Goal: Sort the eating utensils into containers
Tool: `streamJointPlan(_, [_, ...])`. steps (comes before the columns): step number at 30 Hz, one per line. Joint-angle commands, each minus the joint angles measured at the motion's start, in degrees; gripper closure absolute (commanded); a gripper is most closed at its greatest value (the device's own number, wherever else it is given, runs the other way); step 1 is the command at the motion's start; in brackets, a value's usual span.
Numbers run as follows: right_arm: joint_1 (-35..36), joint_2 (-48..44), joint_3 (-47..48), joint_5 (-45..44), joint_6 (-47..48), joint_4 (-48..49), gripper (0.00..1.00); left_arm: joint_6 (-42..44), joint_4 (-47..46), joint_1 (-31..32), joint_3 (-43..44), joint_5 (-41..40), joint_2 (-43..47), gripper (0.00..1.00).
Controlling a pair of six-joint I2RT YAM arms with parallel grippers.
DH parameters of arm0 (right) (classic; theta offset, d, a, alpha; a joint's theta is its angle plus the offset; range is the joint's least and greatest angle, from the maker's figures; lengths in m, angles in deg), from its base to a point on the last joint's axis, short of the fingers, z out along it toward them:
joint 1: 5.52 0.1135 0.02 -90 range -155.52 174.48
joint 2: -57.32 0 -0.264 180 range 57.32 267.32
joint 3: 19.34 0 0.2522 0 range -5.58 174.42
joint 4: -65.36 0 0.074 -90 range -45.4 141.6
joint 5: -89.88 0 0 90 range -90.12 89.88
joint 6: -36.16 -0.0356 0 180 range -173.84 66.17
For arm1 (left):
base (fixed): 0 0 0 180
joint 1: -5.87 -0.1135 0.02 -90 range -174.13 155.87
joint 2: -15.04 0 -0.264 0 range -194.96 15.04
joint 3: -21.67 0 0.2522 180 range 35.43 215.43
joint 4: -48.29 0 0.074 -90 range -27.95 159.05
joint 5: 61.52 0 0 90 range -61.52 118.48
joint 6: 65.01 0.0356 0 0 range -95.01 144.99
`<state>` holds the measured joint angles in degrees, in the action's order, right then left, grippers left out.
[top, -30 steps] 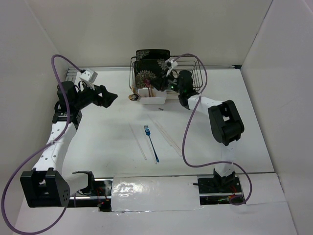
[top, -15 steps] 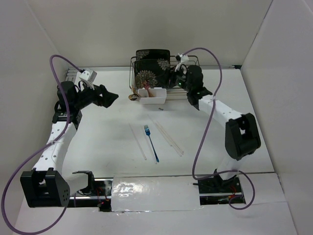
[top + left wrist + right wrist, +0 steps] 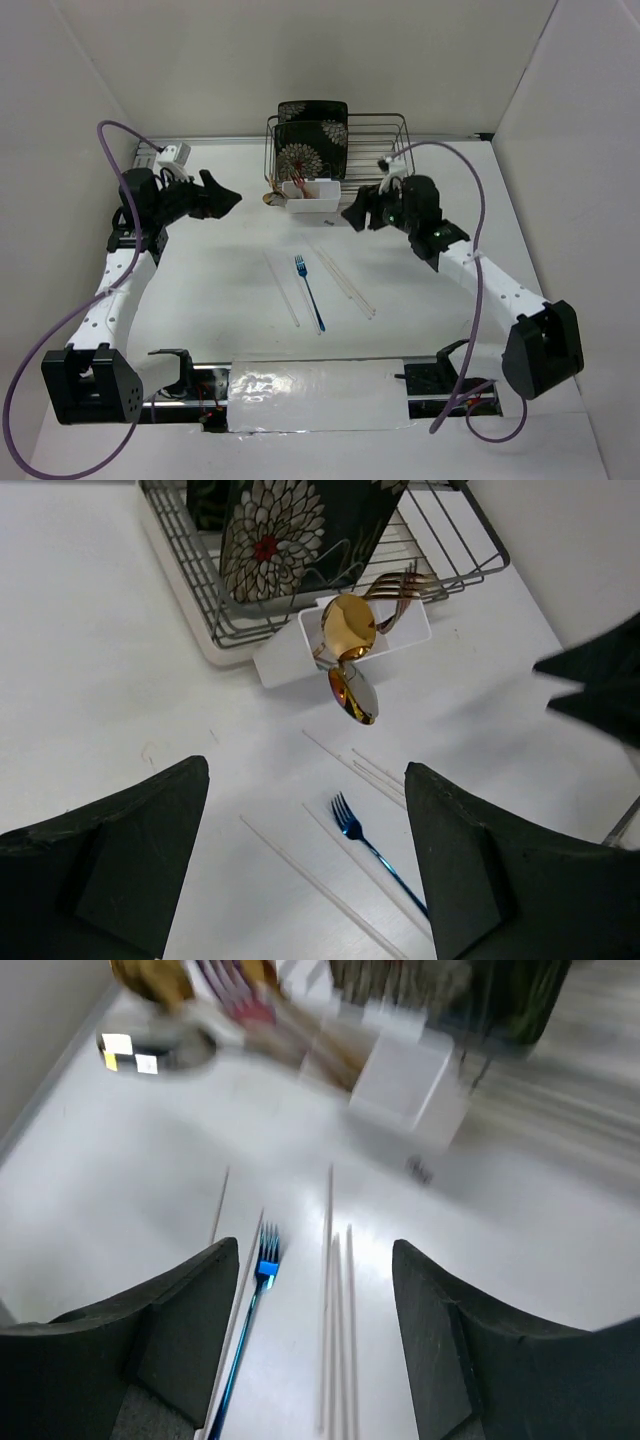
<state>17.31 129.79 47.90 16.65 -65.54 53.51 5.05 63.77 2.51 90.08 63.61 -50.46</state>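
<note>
The tub (image 3: pixel 311 196) stands just before the wire rack (image 3: pixel 385 150), and the plate (image 3: pixel 311 140) stands upright in the rack, behind the tub. A spoon (image 3: pixel 272 198) lies at the tub's left end. Well before the tub, on the table (image 3: pixel 200 280), lies the fork (image 3: pixel 310 295), with chopsticks (image 3: pixel 347 283) on both its sides.

White table (image 3: pixel 200 285) carries blue fork (image 3: pixel 309 293), chopsticks (image 3: pixel 348 284), tub (image 3: pixel 318 206) (plus wire rack (image 3: pixel 378 150)).

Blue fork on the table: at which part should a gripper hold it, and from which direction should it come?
Probably the blue fork is best pinched at mid-handle, coming straight down and closing across its thin width. It lies flat on the table, so a sideways approach has nothing to grip. One chopstick lies close along its left side, leaving little room for a jaw there.
</note>
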Motion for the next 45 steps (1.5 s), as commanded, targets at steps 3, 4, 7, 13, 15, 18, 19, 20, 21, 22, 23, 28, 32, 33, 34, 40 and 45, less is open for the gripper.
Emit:
streamJointPlan(3, [5.5,-6.4,-8.6,0.1,-6.6,-6.1,0.3,-6.9,3.6,0.0,-4.2,-0.3,4.7,0.09])
streamJointPlan(4, [7.0,-6.5,-9.7,-0.5,-7.1,-6.1,0.31,-7.2,3.8,0.0,-5.2,-0.2,5.3,0.1])
streamJointPlan(7, [9.9,-6.2,-10.5,-1.0,-8.9,-6.9,0.32,-7.9,3.1,1.8,-8.9,1.3,6.9,0.13])
streamJointPlan(13, [19.2,-1.5,-11.0,-7.7,-11.7,-7.8,0.36,-10.5,6.5,5.6,-12.1,-1.2,6.3,0.17])
streamJointPlan(15, [21.0,-0.5,-9.7,-10.7,-12.3,-9.0,0.36,-10.8,7.4,6.5,-12.3,-2.3,6.6,0.17])
streamJointPlan(18, [24.6,2.8,-8.3,-16.4,-14.2,-9.6,0.38,-12.2,9.3,7.8,-12.6,-5.2,7.3,0.18])
streamJointPlan(19, [25.8,4.7,-8.3,-17.3,-15.9,-8.9,0.4,-12.5,10.7,7.8,-12.3,-6.8,8.2,0.18])
streamJointPlan(20, [26.4,5.9,-8.3,-18.2,-15.9,-8.9,0.4,-12.5,10.7,7.8,-12.3,-6.8,8.2,0.18])
streamJointPlan(21, [26.7,7.1,-7.8,-18.9,-16.2,-8.3,0.43,-12.6,11.3,7.9,-12.3,-7.5,8.5,0.18])
streamJointPlan(22, [27.2,8.6,-7.2,-19.4,-17.4,-8.3,0.44,-12.7,12.1,8.0,-12.1,-8.6,8.5,0.18])
streamJointPlan(23, [27.3,10.7,-7.2,-19.4,-17.5,-7.0,0.45,-12.7,13.5,8.0,-11.8,-8.9,9.2,0.18])
streamJointPlan(28, [29.4,17.1,-2.8,-22.2,-16.7,-6.1,0.57,-12.3,15.7,7.9,-12.6,-9.1,12.1,0.17])
streamJointPlan(32, [31.5,21.8,1.2,-26.1,-16.1,-7.8,0.59,-12.4,16.7,8.1,-13.3,-9.7,14.2,0.17])
streamJointPlan(33, [31.9,23.3,1.7,-27.3,-16.0,-7.8,0.6,-12.4,17.0,8.1,-13.7,-9.7,15.0,0.17])
streamJointPlan(34, [32.1,23.6,2.4,-27.3,-16.0,-7.8,0.59,-12.1,17.0,8.0,-13.7,-9.8,15.5,0.17])
streamJointPlan(40, [32.8,26.2,3.7,-31.1,-16.0,-9.9,0.6,-11.0,17.9,8.0,-14.0,-11.2,16.2,0.16])
streamJointPlan(45, [32.9,26.3,3.7,-31.8,-16.9,-9.9,0.62,-10.1,17.4,7.9,-14.0,-11.2,16.3,0.15])
